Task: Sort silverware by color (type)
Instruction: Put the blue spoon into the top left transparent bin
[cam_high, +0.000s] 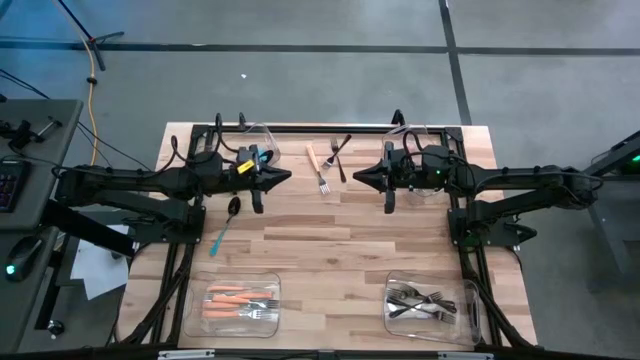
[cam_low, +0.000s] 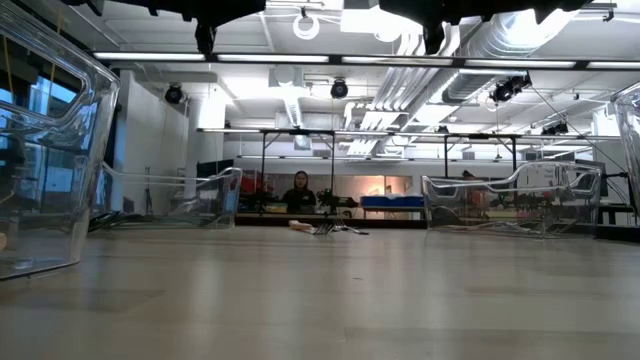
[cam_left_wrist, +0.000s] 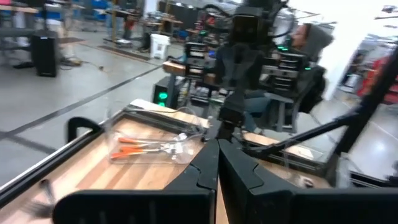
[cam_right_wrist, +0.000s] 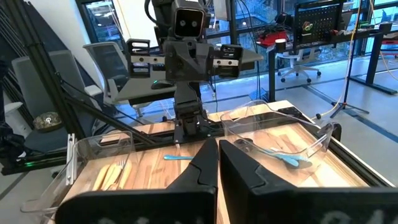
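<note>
From above, no writing is readable anywhere. Both arms hover mid-frame over the tabletop (cam_high: 330, 250), tips facing: the left hand (cam_high: 285, 178) and right hand (cam_high: 362, 177) are both clenched, holding nothing. Four clear bins sit at the corners. The lower-left bin (cam_high: 240, 305) holds orange-handled pieces (cam_high: 238, 298), too bunched to count; the lower-right bin (cam_high: 432, 305) holds dark metal pieces (cam_high: 420, 300). Loose at upper centre lie three forks (cam_high: 330, 165); a teal-handled spoon (cam_high: 226, 225) lies left of centre.

At tabletop level, a person (cam_low: 299, 190) sits beyond.

The right wrist view shows one teal piece (cam_right_wrist: 277, 155) in a bin.
</note>
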